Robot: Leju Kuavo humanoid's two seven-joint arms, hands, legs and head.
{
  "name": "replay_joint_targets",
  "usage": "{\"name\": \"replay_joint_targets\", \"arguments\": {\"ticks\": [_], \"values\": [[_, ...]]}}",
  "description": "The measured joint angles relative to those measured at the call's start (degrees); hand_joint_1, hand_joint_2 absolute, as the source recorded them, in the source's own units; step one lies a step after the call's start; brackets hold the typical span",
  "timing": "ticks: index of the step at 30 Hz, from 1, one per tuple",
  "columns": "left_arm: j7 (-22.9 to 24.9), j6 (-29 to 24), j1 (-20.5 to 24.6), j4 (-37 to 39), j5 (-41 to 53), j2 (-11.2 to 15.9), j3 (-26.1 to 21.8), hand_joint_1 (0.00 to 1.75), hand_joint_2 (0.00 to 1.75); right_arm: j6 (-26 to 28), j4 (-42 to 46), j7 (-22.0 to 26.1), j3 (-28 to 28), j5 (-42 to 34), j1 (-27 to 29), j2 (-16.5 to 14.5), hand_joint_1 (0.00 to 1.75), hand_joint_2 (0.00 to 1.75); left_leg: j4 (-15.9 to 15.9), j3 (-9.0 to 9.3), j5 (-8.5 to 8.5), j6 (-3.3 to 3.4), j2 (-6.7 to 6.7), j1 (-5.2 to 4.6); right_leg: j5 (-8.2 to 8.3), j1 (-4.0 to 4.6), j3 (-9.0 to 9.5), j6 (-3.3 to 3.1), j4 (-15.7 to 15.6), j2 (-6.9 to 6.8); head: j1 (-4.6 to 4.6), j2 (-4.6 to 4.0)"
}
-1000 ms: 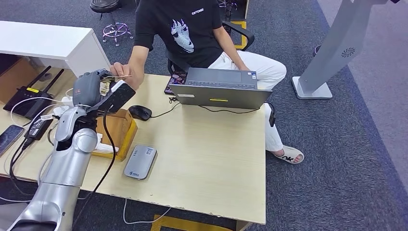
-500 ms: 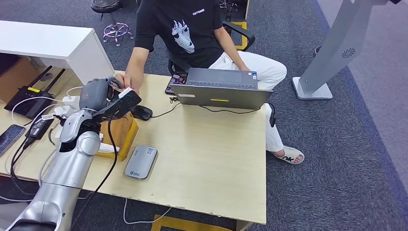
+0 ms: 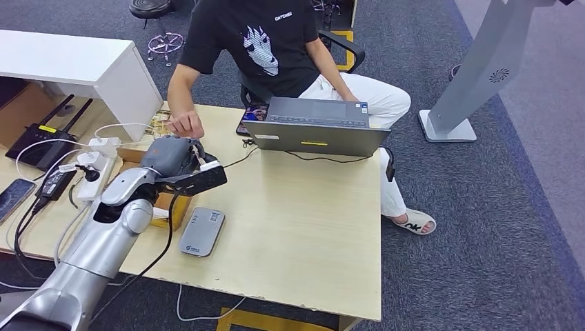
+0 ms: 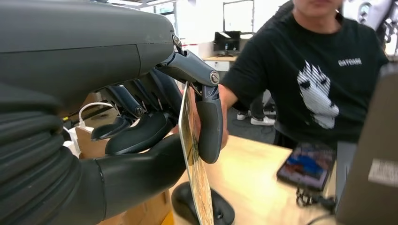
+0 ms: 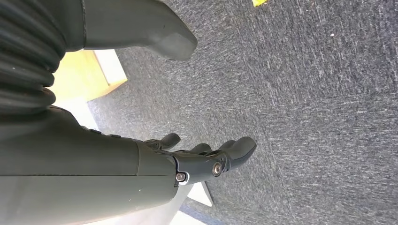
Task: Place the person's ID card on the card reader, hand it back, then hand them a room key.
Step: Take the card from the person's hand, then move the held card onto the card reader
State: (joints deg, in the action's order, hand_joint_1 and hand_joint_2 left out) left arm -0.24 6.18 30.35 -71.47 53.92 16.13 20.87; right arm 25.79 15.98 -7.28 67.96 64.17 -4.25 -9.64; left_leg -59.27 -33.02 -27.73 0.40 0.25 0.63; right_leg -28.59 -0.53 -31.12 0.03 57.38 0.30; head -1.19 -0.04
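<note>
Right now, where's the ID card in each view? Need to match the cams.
Head view: ID card is a thin pale sliver at the left hand, above the card reader, just below the person's hand.
Left wrist view: edge-on, centre frame, pinched between thumb and a finger.
Right wrist view: not in it; carpet and the open right hand.
Shared landmark: black mouse beside the card.

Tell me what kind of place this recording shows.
Probably an office or lab dressed up as a reception desk: grey carpet, a person on an office chair behind a laptop, a router, and a card reader on the wooden desk.
</note>
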Motion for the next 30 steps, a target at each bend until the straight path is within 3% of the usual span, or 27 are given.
{"name": "replay_joint_targets", "arguments": {"ticks": [6, 17, 23, 30], "values": [[-0.4, 1.2, 0.1, 0.0, -0.3, 2.8, 5.0, 1.75, 1.75, 0.0, 0.0, 0.0, 0.4, 0.0, 0.1, 0.0, 0.00, 1.75, 0.0, 0.00, 0.00, 0.00, -0.01, 0.00, 0.00, 0.00, 0.00, 0.00, 0.0, 0.00, 0.00, 0.00], [-0.2, 3.9, 0.8, 0.6, -3.0, 5.5, 9.7, 1.75, 1.75, 0.0, 0.0, -0.1, 0.9, 0.0, 0.1, -0.1, 0.00, 1.75, 0.0, 0.00, 0.00, -0.01, -0.01, 0.00, 0.00, 0.00, 0.01, 0.00, 0.0, -0.01, 0.00, 0.00], [-0.2, 3.4, 0.6, 1.6, -4.7, 5.8, 12.1, 1.75, 1.75, 0.0, -0.1, -0.1, 1.1, 0.1, 0.0, -0.1, 0.00, 1.75, 0.0, -0.01, 0.00, -0.01, -0.01, 0.00, 0.00, 0.00, 0.01, 0.00, 0.0, -0.01, -0.01, 0.00], [-0.6, 2.1, -1.4, 5.1, -6.0, 4.2, 14.9, 1.75, 1.75, -0.1, -0.3, -0.1, 1.1, 0.9, 0.0, -0.1, 0.00, 1.75, 0.0, -0.02, 0.00, 0.00, -0.02, -0.01, 0.00, 0.00, 0.01, 0.00, 0.0, -0.01, 0.00, 0.00]]}}
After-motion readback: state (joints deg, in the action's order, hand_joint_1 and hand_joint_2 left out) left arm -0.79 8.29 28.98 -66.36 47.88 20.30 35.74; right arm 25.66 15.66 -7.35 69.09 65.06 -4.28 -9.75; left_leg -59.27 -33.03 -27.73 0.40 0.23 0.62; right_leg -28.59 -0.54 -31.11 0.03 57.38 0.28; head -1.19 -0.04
